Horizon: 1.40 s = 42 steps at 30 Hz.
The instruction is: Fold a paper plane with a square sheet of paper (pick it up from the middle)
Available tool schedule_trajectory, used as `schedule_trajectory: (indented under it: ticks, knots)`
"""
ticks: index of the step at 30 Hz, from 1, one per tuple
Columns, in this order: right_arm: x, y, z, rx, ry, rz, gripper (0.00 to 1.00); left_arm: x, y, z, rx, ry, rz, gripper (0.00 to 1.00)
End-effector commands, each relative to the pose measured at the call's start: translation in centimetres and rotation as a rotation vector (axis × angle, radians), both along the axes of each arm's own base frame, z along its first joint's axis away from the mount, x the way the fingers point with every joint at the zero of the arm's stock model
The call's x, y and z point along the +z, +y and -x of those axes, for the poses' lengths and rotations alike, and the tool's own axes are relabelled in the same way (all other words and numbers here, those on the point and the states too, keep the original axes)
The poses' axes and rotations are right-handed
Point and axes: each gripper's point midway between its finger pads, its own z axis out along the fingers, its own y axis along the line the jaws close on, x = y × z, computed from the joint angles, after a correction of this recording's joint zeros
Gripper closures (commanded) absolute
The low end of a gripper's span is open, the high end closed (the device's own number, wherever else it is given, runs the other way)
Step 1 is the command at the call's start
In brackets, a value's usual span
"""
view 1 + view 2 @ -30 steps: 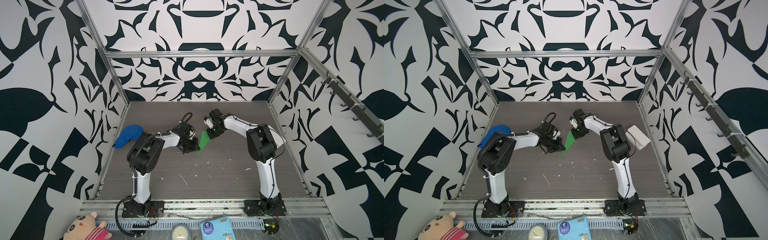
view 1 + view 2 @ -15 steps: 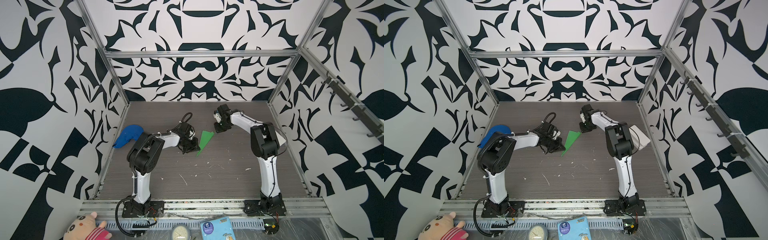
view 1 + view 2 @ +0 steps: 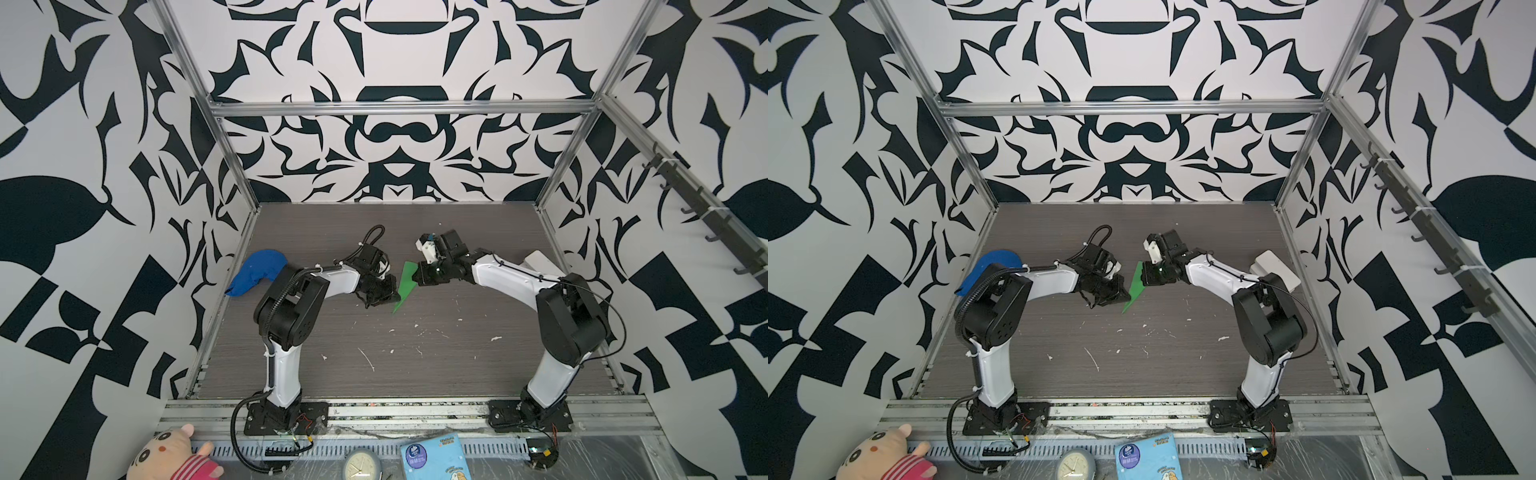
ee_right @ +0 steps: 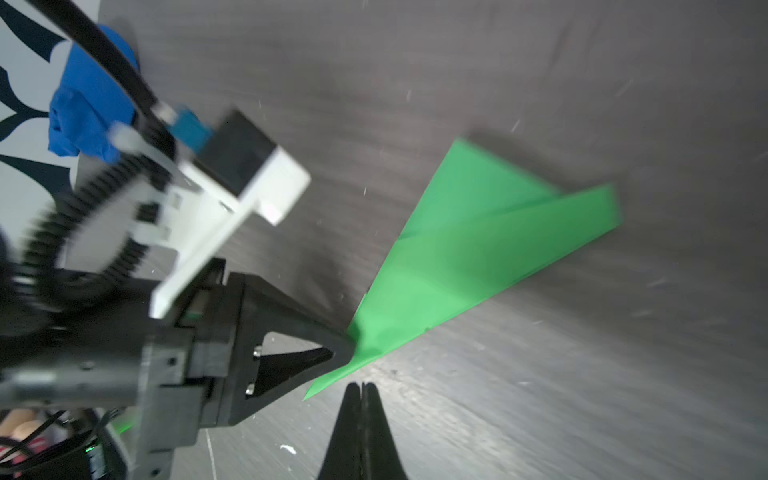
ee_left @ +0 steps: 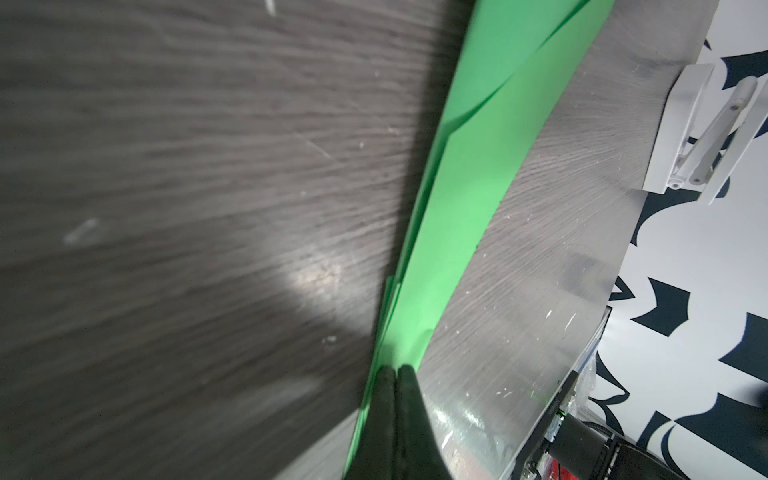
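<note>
Pointing frontward, slightly left — paper plane [image 3: 406, 282]

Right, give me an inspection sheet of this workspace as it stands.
Surface: dark wood-grain table, scattered with small white flecks.
Job's things: paper plane, green, folded into a narrow dart, between the two grippers.
Clutter: blue cloth cap by the left wall; white object by the right wall.
Grippers: left gripper shut on the paper plane; right gripper shut, empty, tips raised above the paper.
Cables: black cable loop above the left wrist.
Surroundings: black-and-white patterned walls; plush toy, clock and blue packet in front of the table.
</note>
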Motion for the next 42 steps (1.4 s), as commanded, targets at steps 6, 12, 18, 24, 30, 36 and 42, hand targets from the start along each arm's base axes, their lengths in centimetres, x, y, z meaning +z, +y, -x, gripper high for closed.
schedule_trajectory:
  ticks: [6,12,18,24,30,36,42]
  knots:
    - [-1.3,3.1,-0.7,0.005,0.04,-0.103,1.0,-1.6,1.2,1.5,0.002,0.068,-0.072,1.0]
    - [-4.0,2.5,-0.8,-0.01,0.075,-0.035,1.0,-1.2,1.1,1.2,0.0,0.063,-0.071,1.0]
    - [-5.8,1.3,-0.6,-0.039,0.102,0.044,1.0,0.5,0.5,0.8,-0.014,0.03,-0.037,1.0]
    - [-6.8,0.6,-0.5,-0.07,0.133,0.086,1.0,3.9,-0.4,1.0,-0.031,-0.042,0.023,0.96]
    - [-7.4,0.2,-0.4,-0.096,0.157,0.11,1.0,3.1,-0.4,2.4,-0.025,-0.001,0.019,0.96]
    - [-8.2,-0.2,-0.1,-0.103,0.188,0.145,1.0,0.9,0.8,3.5,-0.014,0.058,-0.05,0.97]
    - [-9.0,-0.9,0.1,-0.115,0.207,0.188,1.0,-0.4,1.5,3.4,0.014,0.069,-0.08,0.98]
